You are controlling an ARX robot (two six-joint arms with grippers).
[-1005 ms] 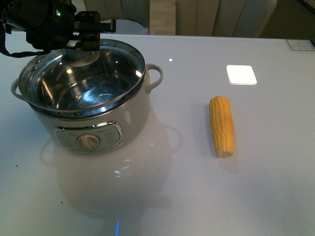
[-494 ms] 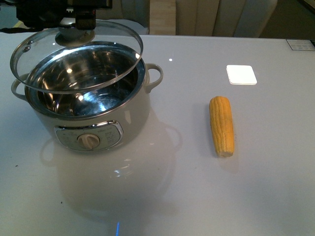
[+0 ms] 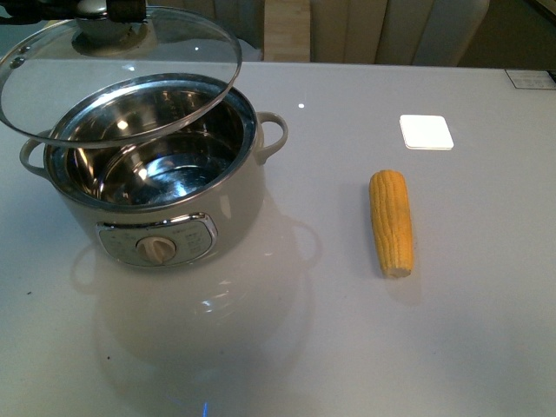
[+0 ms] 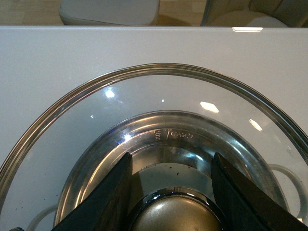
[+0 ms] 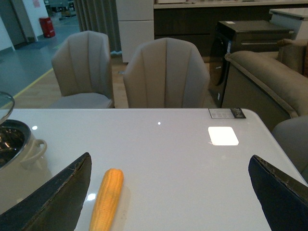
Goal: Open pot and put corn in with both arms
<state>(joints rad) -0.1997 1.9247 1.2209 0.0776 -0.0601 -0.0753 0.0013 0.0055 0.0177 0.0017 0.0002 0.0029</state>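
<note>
Front view: a glass lid [image 3: 122, 82] hangs tilted above the pot [image 3: 161, 195], offset toward the pot's 11 o'clock, so the steel bowl lies open on its 3 o'clock side. The left tool [image 3: 109, 9] is barely visible at the frame's upper edge over the lid's knob [image 3: 109, 33]. The corn [image 3: 391, 223] lies on the worktop [image 3: 347, 347] at the pot's 3 o'clock, well apart from it, tapered end pointing away from the robot. The right arm is out of frame. Left wrist view: the left tool's [image 4: 172, 183] fingers [image 4: 113, 197] flank the knob [image 4: 175, 216] on both sides, apparently pinching it, with the wrist pointing downward. The pot's interior [image 4: 168, 144] shows through the glass. Right wrist view: the right tool [image 5: 169, 159] hangs with its fingers [image 5: 53, 197] spread wide and empty, aimed across the worktop, with the corn [image 5: 107, 199] ahead, nearer one finger, and the pot's handle [image 5: 36, 147] at the edge. That pose likely readies a reach for the cob.
</note>
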